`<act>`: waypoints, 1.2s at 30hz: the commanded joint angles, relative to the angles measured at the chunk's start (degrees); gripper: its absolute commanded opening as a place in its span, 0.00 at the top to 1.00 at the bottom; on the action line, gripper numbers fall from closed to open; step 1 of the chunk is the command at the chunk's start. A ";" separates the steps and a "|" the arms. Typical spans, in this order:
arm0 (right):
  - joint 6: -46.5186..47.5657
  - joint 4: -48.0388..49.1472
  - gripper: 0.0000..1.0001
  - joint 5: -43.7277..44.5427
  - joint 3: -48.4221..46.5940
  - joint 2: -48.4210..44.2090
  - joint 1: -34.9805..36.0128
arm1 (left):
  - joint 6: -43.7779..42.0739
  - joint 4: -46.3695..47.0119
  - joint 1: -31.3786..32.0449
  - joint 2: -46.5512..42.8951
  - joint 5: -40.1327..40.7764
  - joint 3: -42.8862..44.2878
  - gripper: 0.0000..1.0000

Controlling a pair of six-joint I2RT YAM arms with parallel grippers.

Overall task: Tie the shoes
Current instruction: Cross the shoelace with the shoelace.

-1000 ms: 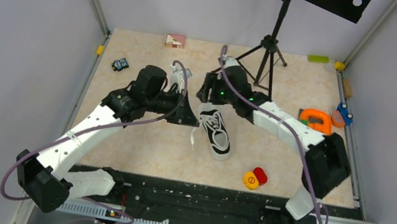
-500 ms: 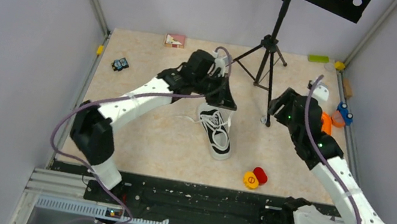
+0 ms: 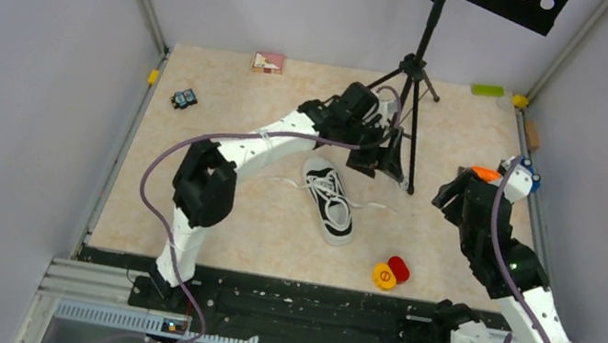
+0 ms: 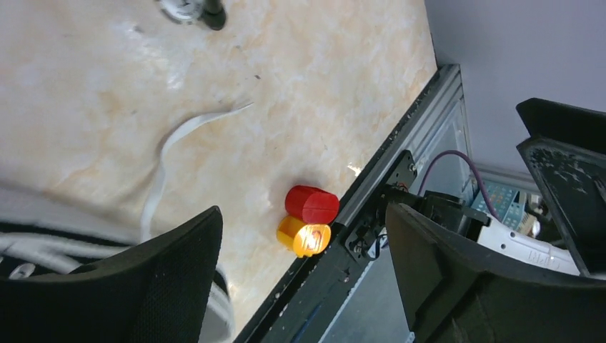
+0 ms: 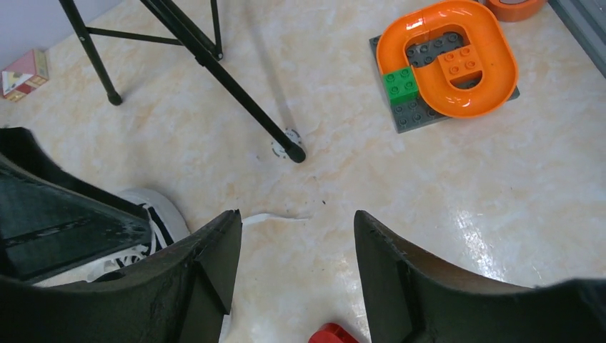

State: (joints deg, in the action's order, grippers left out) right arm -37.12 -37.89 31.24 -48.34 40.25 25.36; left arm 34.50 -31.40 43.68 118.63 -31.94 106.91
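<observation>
Nearest the table's (image 3: 179,225) near edge, a bit right of the middle, a red cap (image 3: 399,267) and a yellow cap (image 3: 383,277) are seen touching each other. The sneaker (image 3: 329,200) is found pretty much mid-table, laid at a slant, with its white laces (image 3: 374,206) untied and trailed out flat to both sides. A wide stretch of bare top is left between it and the left edge. The right gripper (image 5: 294,218) is hung toward the right edge, jaws spread with nothing in them, just short of an orange track toy (image 5: 448,53). The left gripper (image 4: 302,218) is held just beyond the shoe, jaws spread wide and not holding anything, crowded right against the tripod (image 3: 415,69) legs. A toy car (image 3: 185,98) is parked by the left edge and a pink box (image 3: 268,62) at the far edge.
</observation>
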 commanded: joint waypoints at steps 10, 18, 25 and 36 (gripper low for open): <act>-2.25 7.21 0.40 -6.09 4.97 3.33 -0.31 | 17.58 -9.96 -19.43 -31.41 19.79 -33.63 0.23; -1.28 8.70 0.40 -7.37 4.39 4.89 -0.32 | 30.57 -10.56 -20.79 -26.94 24.00 -38.23 0.27; -1.44 7.79 0.40 -7.71 5.25 3.88 -0.32 | 49.40 5.40 -21.29 -25.81 15.78 -49.64 0.36; 0.00 7.66 0.40 -10.82 2.51 6.29 -0.23 | 60.84 22.33 -21.95 -24.62 14.78 -58.22 0.41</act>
State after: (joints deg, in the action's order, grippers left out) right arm -38.52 -32.27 21.96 -43.07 45.45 25.36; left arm 90.59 -17.56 22.11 95.07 -16.80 49.08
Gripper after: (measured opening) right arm 0.605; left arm 0.593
